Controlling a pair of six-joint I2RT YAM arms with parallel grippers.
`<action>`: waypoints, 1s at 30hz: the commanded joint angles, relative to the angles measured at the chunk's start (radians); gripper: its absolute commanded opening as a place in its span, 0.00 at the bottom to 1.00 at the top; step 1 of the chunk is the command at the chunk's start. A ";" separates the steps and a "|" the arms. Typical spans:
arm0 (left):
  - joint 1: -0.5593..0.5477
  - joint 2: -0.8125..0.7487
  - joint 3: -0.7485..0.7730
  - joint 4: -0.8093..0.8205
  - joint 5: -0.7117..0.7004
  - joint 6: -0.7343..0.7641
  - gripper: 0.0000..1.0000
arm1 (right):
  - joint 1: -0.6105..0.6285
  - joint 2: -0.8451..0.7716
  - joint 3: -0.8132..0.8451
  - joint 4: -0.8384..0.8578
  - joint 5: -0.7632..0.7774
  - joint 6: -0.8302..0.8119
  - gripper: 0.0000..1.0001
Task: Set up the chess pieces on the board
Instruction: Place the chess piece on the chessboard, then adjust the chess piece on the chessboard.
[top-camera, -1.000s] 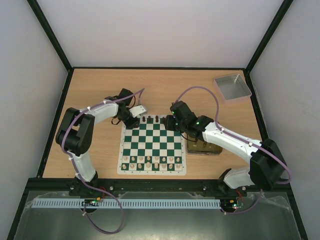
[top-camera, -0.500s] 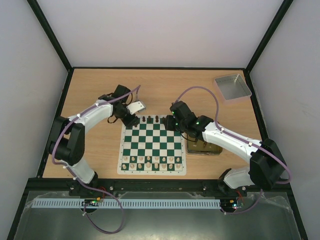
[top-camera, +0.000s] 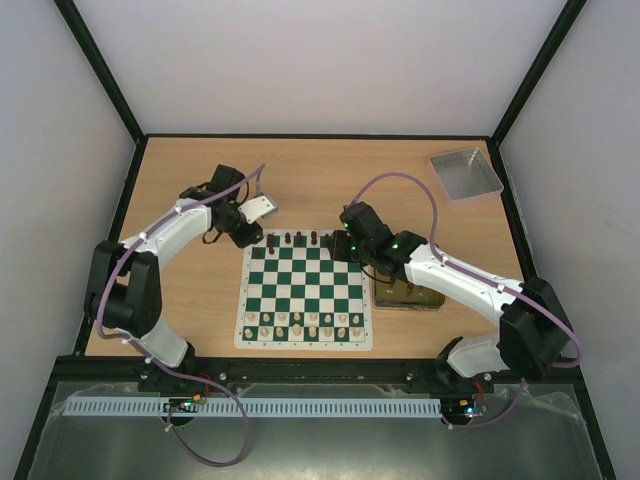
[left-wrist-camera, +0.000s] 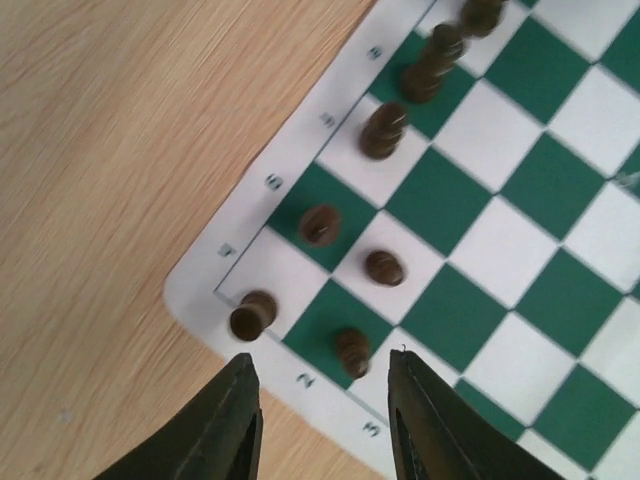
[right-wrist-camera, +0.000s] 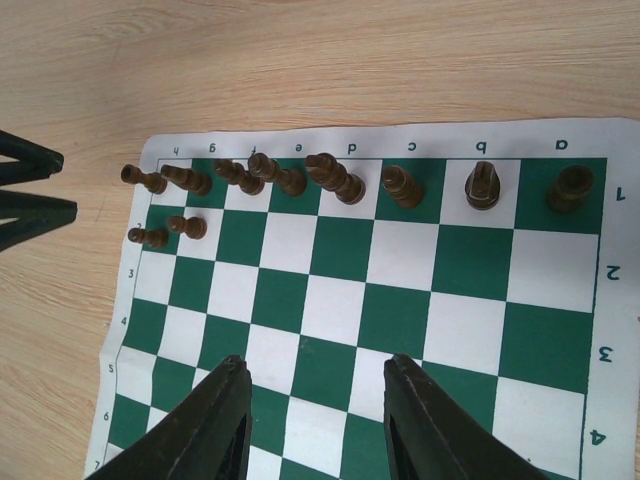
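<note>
The green and white board (top-camera: 305, 290) lies at mid-table. Dark chess pieces (top-camera: 292, 240) stand along its far edge, and in the right wrist view that row (right-wrist-camera: 330, 180) fills the top rank with two pawns (right-wrist-camera: 168, 232) in front at the left. My left gripper (top-camera: 248, 234) hovers open just off the board's far-left corner. Nothing sits between its fingers (left-wrist-camera: 320, 420), and a dark pawn (left-wrist-camera: 352, 350) and the corner piece (left-wrist-camera: 252, 315) stand just ahead. My right gripper (top-camera: 345, 245) is open and empty (right-wrist-camera: 315, 420) above the board's squares.
Pale pieces (top-camera: 305, 325) fill the board's two near rows. A gold tin (top-camera: 408, 295) lies right of the board, partly under the right arm. A grey tray (top-camera: 465, 172) sits at the far right corner. The left gripper's fingers (right-wrist-camera: 25, 190) show at the right wrist view's left edge.
My left arm has drawn back from the board's far-left corner, to the left and farther away. Its jaws widened briefly, then narrowed. The right arm has not moved.
</note>
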 joint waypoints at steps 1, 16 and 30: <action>0.055 0.045 -0.017 0.002 -0.016 0.034 0.40 | -0.005 0.001 -0.016 0.017 0.015 -0.003 0.36; 0.086 0.149 0.000 0.049 -0.004 0.041 0.41 | -0.004 0.023 -0.019 0.029 0.009 -0.001 0.36; 0.081 0.211 0.051 0.055 0.001 0.038 0.37 | -0.006 0.030 -0.001 0.021 0.003 -0.005 0.36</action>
